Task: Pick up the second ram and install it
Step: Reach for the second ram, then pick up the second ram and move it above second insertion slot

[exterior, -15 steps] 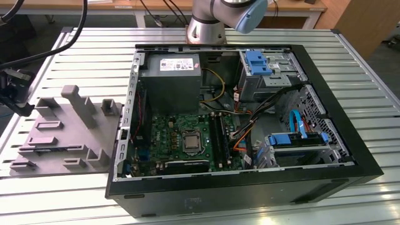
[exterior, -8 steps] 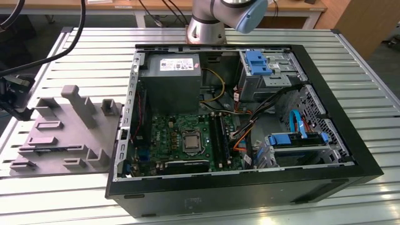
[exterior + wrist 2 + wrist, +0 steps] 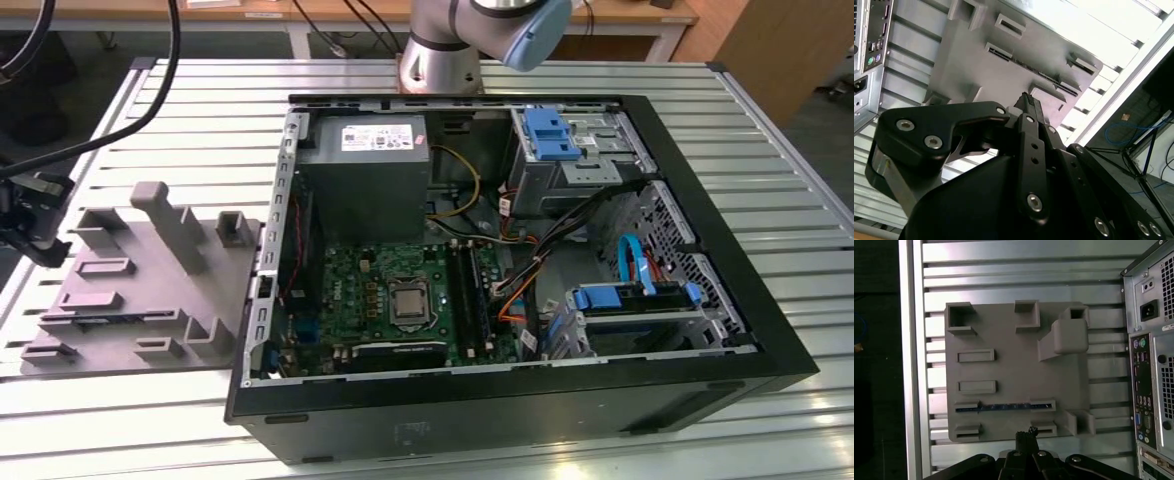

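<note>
Your gripper [image 3: 1026,436] hangs over the edge of the grey fixture [image 3: 1014,365], jaws pinched together and empty. The second ram [image 3: 1004,407] sits edge-up in a fixture slot just beyond the tips, its long axis running across them.

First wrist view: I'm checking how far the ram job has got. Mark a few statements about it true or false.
The second ram stands on edge in a slot of the grey fixture. True.
The hand grips the ram. False: the ram sits in the fixture, apart from the hand.
The computer case lies beside the fixture. True.
The fixture rests on bare wood. False: it rests on a slatted metal table.
</note>
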### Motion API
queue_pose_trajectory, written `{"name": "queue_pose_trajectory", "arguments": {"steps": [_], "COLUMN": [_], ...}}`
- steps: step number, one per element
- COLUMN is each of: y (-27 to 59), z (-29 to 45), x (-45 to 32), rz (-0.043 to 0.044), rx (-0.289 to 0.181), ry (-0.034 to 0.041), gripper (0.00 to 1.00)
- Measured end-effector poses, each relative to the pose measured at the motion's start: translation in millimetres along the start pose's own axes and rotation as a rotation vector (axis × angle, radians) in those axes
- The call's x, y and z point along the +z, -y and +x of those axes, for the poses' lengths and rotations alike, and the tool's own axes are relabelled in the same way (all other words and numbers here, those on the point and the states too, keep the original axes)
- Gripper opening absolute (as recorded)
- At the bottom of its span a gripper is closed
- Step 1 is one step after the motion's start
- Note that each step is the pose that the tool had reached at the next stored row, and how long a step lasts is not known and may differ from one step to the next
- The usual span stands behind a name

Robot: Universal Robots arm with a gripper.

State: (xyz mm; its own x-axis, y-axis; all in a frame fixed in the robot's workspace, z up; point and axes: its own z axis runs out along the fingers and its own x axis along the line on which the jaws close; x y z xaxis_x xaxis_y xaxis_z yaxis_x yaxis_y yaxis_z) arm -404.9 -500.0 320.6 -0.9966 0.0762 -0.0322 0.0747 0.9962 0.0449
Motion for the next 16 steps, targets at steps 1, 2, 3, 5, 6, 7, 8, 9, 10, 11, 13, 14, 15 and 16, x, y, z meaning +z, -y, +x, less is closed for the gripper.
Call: {"name": "queue_pose_trajectory", "arguments": {"steps": [1, 2, 3, 5, 6, 7, 8, 9, 10, 11, 13, 14, 15, 16], "y": [0.1, 0.3, 0.4, 0.7, 0.8, 0.9, 1.0, 1.1, 1.1, 1.1, 1.1, 1.1, 1.2, 1.1], "z": [0.9, 2.2, 3.5, 6.1, 7.4, 8.4, 9.1, 9.5, 9.9, 9.9, 10.0, 10.0, 10.0, 10.0], "x": [0.9, 1.8, 2.8, 4.7, 5.7, 6.6, 7.4, 8.1, 8.6, 8.6, 8.6, 9.0, 9.4, 9.4], "rz": [0.0000, 0.0001, 0.0000, 0.0000, -0.0001, 0.0000, -0.0002, -0.0001, -0.0001, 0.0000, 0.0001, 0.0000, 0.0000, 0.0000], "rx": [0.000, 0.000, 0.000, 0.000, 0.000, 0.000, 0.000, 0.000, 0.000, 0.000, 0.000, 0.000, 0.000, 0.000], "ry": [0.0000, -0.0001, -0.0001, 0.0000, 0.0000, 0.0000, 0.0001, 0.0001, 0.0000, -0.0001, -0.0002, -0.0001, 0.0000, 0.0000], "gripper": [0.11, 0.11, 0.11, 0.11, 0.11, 0.11, 0.11, 0.11, 0.11, 0.11, 0.11, 0.11, 0.11, 0.11]}}
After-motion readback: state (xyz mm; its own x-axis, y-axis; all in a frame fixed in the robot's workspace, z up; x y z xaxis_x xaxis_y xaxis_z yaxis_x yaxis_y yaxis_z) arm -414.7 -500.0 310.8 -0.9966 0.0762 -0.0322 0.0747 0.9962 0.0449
